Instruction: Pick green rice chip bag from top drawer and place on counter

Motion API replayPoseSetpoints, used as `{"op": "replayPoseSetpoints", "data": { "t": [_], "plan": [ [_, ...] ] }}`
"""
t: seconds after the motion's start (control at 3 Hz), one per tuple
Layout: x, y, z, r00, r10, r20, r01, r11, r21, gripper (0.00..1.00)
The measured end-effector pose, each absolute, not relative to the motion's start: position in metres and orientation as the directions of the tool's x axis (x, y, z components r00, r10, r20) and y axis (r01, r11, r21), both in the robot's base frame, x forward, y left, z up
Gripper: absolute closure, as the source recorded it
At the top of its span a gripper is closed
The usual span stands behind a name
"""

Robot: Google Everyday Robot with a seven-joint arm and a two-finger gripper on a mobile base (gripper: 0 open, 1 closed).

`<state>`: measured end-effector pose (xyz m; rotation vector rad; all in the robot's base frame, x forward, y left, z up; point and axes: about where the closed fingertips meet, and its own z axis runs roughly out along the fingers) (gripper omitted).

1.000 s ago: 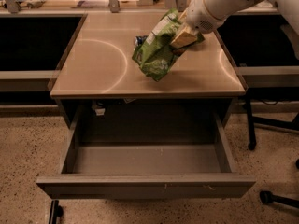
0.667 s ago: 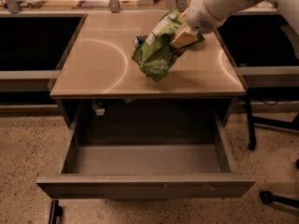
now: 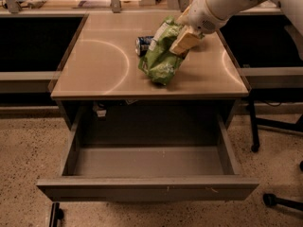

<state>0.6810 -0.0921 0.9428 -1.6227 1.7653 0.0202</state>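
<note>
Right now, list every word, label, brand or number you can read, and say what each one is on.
Green rice chip bag: dark print and whitish patches, too blurred to read.
Blue can behind it: markings too small to read.
Counter and top drawer: no text.
Hand, at the bag's upper right end: no text.

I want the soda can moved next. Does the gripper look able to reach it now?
Probably not directly. The gripper sits at the green rice chip bag, which lies between it and the blue soda can, hiding part of it. The can's other side on the counter looks free.
</note>
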Motion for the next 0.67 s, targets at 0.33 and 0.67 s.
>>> {"op": "replayPoseSetpoints", "data": {
  "t": [0.33,0.67],
  "plan": [
    [0.6810,-0.0921,0.9427,0.059,-0.859,-0.508,-0.871,0.205,-0.447,0.00],
    [0.6810,-0.0921,0.9427,0.059,-0.859,-0.508,-0.871,0.205,-0.447,0.00]
  ]
}}
